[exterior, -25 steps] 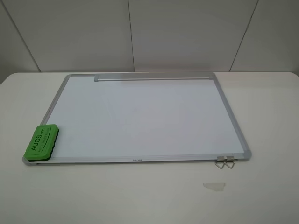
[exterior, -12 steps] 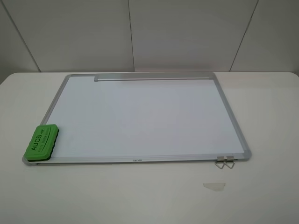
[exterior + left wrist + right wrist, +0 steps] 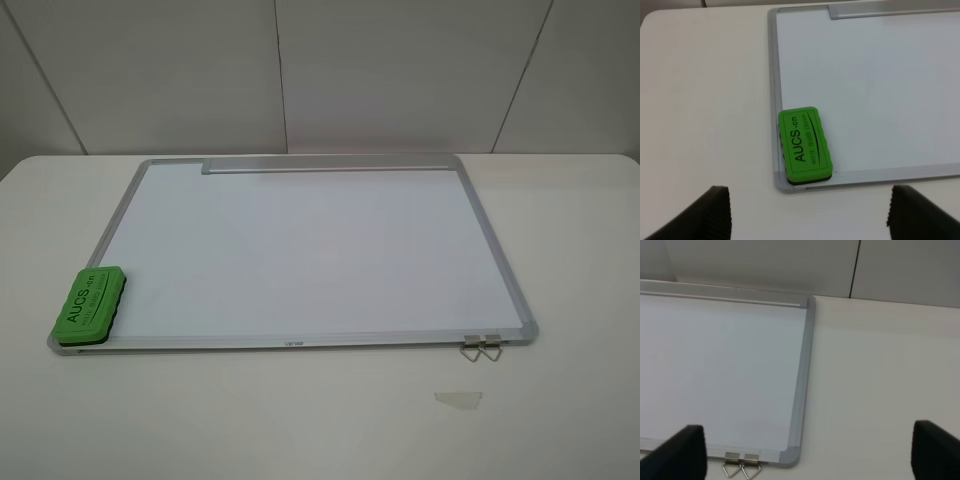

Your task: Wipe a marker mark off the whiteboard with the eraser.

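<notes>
The whiteboard lies flat on the white table, its silver tray strip along the far edge. The green eraser with "AUCS" lettering rests on the board's near-left corner, partly over the frame. In the left wrist view the eraser sits ahead of my left gripper, which is open and holds nothing. My right gripper is open too, hovering by the board's near-right corner. No marker mark shows on the board in any view. Neither gripper appears in the exterior view.
Two metal clip handles stick out from the board's near-right frame, and they also show in the right wrist view. A small clear scrap lies on the table in front of them. Wall panels stand behind the table.
</notes>
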You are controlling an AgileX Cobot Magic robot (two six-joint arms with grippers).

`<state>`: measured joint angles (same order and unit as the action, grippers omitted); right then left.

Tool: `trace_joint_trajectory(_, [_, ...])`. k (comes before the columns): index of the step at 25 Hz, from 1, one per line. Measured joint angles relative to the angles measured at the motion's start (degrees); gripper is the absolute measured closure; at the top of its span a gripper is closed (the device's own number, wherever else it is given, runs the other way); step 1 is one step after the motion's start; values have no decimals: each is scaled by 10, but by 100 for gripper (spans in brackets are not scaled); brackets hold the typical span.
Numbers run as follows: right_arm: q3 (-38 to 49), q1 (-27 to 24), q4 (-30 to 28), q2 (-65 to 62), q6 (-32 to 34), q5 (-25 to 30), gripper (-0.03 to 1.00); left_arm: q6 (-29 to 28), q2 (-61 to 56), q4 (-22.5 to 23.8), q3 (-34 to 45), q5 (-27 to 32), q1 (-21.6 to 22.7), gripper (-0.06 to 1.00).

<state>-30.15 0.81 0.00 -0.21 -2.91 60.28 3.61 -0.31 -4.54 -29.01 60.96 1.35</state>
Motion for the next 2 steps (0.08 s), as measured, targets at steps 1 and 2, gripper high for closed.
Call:
trace_joint_trajectory(1, [0,0,0,0,0,0,15,0,0,0,0,0,0,28])
trace_joint_trajectory(2, [0,0,0,0,0,0,15,0,0,0,0,0,0,28])
